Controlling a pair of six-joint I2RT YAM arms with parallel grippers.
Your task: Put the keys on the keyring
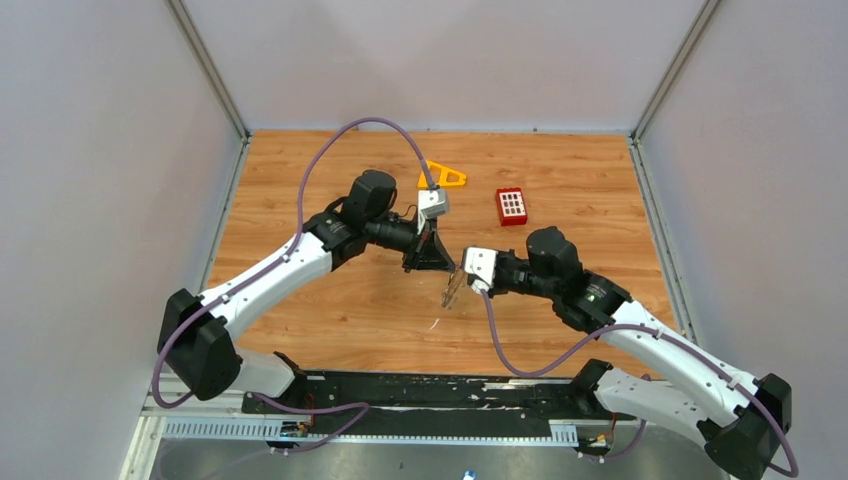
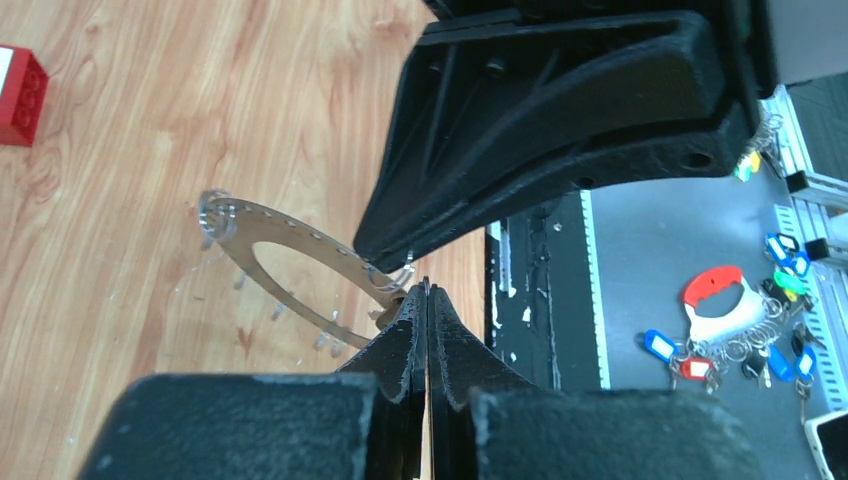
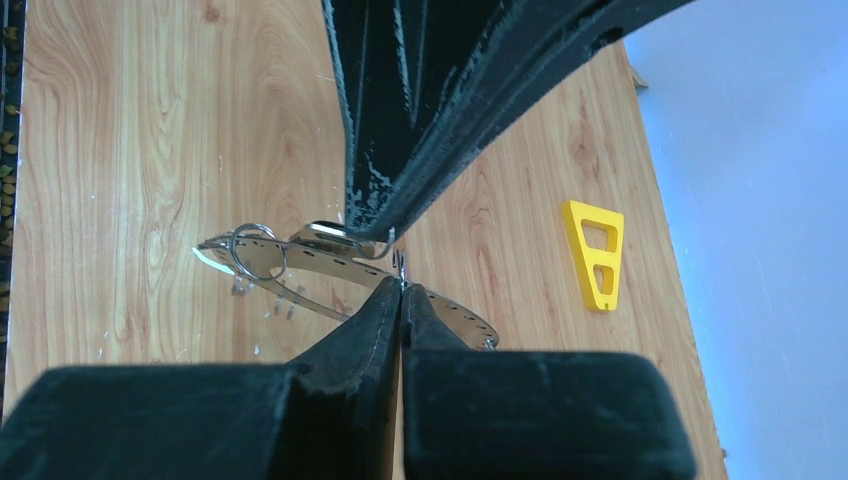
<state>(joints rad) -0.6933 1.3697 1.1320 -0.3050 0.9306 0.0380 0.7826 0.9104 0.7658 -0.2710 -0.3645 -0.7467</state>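
The keyring (image 1: 452, 286) is a flat grey ring with small holes along its rim, held tilted in the air above the middle of the table. My right gripper (image 3: 400, 284) is shut on its rim; the ring (image 3: 290, 262) runs left and right of the tips. My left gripper (image 2: 426, 288) is shut, tip to tip with the right gripper (image 1: 470, 276). At the left gripper's tips (image 3: 368, 232) a small silvery piece, which I take for the key (image 3: 325, 232), lies against the keyring (image 2: 285, 240). A thin wire loop (image 3: 255, 250) hangs at the ring's far end.
An orange triangular frame (image 1: 442, 177) lies at the back of the wooden table, and a red keypad block (image 1: 512, 206) to its right. Beyond the table's near edge lies a black rail (image 1: 430, 392). A bunch of coloured key tags (image 2: 740, 345) rests off the table.
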